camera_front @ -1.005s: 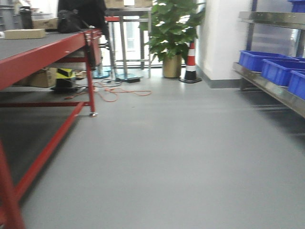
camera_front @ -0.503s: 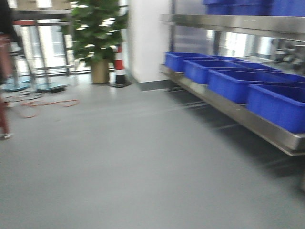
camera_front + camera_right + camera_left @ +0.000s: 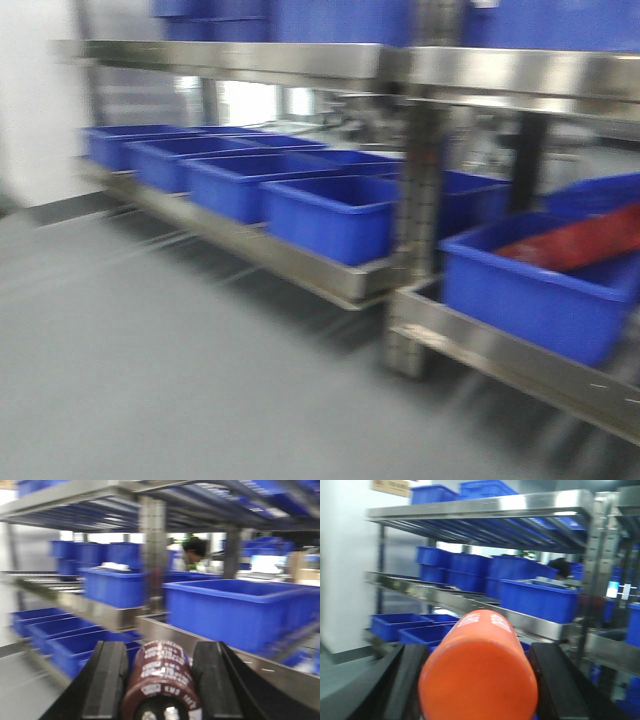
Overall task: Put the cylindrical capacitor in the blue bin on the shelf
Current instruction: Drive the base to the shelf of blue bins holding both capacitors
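Note:
My right gripper point(image 3: 160, 680) is shut on a dark brown cylindrical capacitor point(image 3: 162, 672) with white print and screw terminals facing the camera. My left gripper point(image 3: 480, 672) is shut on a large orange cylinder point(image 3: 480, 670) with white lettering. The shelf point(image 3: 300, 262) is a steel rack with a shiny front rail, and a row of open blue bins point(image 3: 325, 215) stands on its low level. It fills the background of the left wrist view point(image 3: 470, 602) and the right wrist view point(image 3: 100, 611), still some way from both grippers. Neither gripper shows in the front view.
A steel upright post point(image 3: 415, 200) divides the rack. To its right a blue bin point(image 3: 540, 290) holds something red point(image 3: 580, 240). Higher rack levels carry more blue bins point(image 3: 535, 597). Grey floor point(image 3: 150, 380) lies in front, with a white wall point(image 3: 35, 110) at the left.
The front view has swung right: the red table, plant and cone have left the picture, and the shelf with its blue bins now fills it, much closer.

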